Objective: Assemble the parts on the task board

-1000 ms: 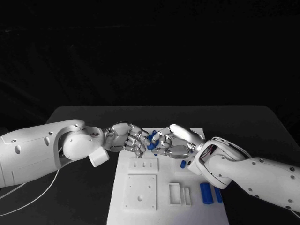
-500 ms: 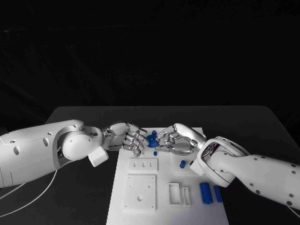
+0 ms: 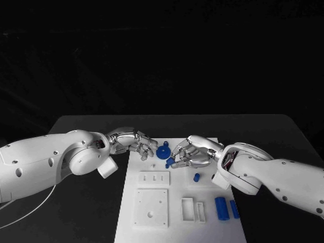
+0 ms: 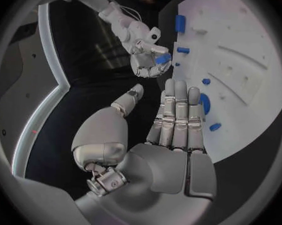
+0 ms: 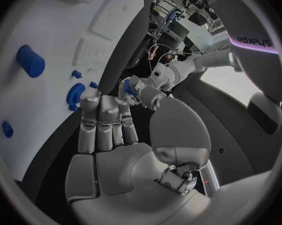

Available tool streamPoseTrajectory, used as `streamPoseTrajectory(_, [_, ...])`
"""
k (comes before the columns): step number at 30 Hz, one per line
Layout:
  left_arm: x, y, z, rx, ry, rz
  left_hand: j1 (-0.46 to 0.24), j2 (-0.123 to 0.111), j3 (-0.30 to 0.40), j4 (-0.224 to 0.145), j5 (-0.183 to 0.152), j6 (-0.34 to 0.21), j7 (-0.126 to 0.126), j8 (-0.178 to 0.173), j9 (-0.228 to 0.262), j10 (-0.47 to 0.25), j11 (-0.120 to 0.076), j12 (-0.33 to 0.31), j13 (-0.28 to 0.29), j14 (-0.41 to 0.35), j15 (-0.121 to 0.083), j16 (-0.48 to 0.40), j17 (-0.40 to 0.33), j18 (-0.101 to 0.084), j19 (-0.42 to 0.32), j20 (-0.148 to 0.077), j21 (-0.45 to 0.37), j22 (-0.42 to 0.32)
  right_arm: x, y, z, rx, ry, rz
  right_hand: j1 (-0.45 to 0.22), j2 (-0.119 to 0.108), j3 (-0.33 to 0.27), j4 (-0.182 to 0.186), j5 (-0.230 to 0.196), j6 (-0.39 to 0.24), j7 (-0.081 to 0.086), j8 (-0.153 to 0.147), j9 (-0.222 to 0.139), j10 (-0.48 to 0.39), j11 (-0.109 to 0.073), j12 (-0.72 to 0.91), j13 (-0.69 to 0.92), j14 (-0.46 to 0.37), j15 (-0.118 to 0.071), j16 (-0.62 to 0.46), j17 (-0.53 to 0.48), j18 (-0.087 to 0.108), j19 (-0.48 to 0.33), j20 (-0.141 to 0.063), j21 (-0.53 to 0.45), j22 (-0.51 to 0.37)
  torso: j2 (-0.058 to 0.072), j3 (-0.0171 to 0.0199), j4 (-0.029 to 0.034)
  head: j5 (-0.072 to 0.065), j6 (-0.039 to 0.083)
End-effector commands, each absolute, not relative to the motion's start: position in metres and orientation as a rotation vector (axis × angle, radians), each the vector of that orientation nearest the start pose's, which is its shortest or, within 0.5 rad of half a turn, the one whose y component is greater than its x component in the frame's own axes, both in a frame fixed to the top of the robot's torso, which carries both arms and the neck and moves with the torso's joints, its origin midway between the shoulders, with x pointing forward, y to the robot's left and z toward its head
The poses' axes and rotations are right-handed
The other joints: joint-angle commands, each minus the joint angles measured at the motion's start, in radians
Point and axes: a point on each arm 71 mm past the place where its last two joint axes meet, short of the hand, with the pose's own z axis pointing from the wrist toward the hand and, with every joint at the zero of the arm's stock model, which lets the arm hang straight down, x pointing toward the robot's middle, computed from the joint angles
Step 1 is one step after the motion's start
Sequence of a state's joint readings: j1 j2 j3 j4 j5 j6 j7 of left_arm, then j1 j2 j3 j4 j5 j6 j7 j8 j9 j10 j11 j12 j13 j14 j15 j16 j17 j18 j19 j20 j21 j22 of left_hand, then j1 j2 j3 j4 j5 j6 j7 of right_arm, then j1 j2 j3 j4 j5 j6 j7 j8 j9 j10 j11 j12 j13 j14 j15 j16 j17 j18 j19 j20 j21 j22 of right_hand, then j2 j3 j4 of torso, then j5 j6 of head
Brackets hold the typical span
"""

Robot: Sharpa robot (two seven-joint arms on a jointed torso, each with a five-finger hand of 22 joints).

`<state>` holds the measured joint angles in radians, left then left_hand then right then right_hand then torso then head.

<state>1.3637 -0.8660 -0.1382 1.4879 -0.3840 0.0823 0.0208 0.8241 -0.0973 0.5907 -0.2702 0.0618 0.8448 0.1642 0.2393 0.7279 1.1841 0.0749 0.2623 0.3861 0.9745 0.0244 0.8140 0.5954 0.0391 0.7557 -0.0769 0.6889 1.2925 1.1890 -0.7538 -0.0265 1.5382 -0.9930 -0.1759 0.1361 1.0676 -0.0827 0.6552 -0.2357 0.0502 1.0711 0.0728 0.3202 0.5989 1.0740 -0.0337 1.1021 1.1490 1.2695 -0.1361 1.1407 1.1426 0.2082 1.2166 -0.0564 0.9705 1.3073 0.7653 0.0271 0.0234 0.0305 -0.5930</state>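
The matte white task board (image 3: 178, 223) lies on the black table (image 3: 279, 132), moulded with rectangular raised blocks and slots. The right hand (image 3: 193, 154), of jointed silver metal, pinches a small blue part (image 3: 170, 163) between thumb and fingertips over the board's far end; the left wrist view shows it clamped there (image 4: 162, 58). At 11 o'clock from that part a round blue disc (image 3: 163, 151) sits on the board. The left hand (image 3: 133, 143) holds nothing, fingers straight and together, thumb apart. A stubby blue peg (image 3: 197, 177) stands mid-board, and two blue cylinders (image 3: 221, 208) lie at about 4 o'clock. Since a second ago the hands have drawn apart, uncovering the disc.
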Motion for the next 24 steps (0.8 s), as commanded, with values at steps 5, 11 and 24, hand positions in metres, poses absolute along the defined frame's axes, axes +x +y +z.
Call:
streamPoseTrajectory(5, [0.489,0.204,-0.16,-0.232,2.074,-1.201,0.042,-0.042,-0.025,0.029,-0.007,-0.016,0.002,0.012,-0.033,-0.029,0.011,-0.012,-0.012,-0.021,0.014,-0.039,-0.016,0.003,-0.022,0.016,-0.027,-0.018,0.474,-0.136,-0.171,0.025,1.952,1.246,-0.003,0.012,0.0,-0.009,0.0,-0.004,0.004,0.004,0.003,-0.004,0.002,0.0,0.003,-0.005,0.0,-0.002,0.002,0.054,-0.005,0.002,0.003,0.019,0.0,0.0033,-0.0011,-0.002,0.002])
streamPoseTrajectory(11, [0.484,0.19,-0.16,-0.087,2.088,-1.169,0.033,-0.059,-0.063,0.047,-0.005,0.006,-0.006,0.021,-0.054,-0.026,0.009,-0.012,-0.018,-0.012,0.015,-0.05,-0.019,0.006,-0.02,0.017,-0.033,-0.024,0.488,-0.139,-0.165,0.022,2.023,1.203,-0.005,0.015,0.0,-0.011,0.0,-0.004,0.004,0.004,0.004,-0.004,0.002,0.0,0.004,-0.005,0.0,-0.001,0.003,0.054,-0.004,0.002,0.003,0.019,-0.001,0.0001,0.0034,-0.002,0.005])
streamPoseTrajectory(24, [0.481,0.181,-0.16,-0.108,2.107,-1.212,-0.016,-0.057,-0.088,0.12,-0.008,0.018,-0.007,0.002,-0.095,-0.022,0.011,-0.035,-0.038,-0.004,0.013,-0.065,-0.019,0.009,-0.016,0.015,-0.044,-0.036,0.49,-0.137,-0.169,-0.082,2.105,1.103,-0.006,0.015,0.005,-0.014,0.0,-0.006,0.004,0.004,0.006,-0.008,0.003,0.0,0.005,-0.008,0.001,-0.001,0.004,0.054,-0.007,0.003,0.003,0.019,-0.001,0.0026,0.0001,0.0,0.005])
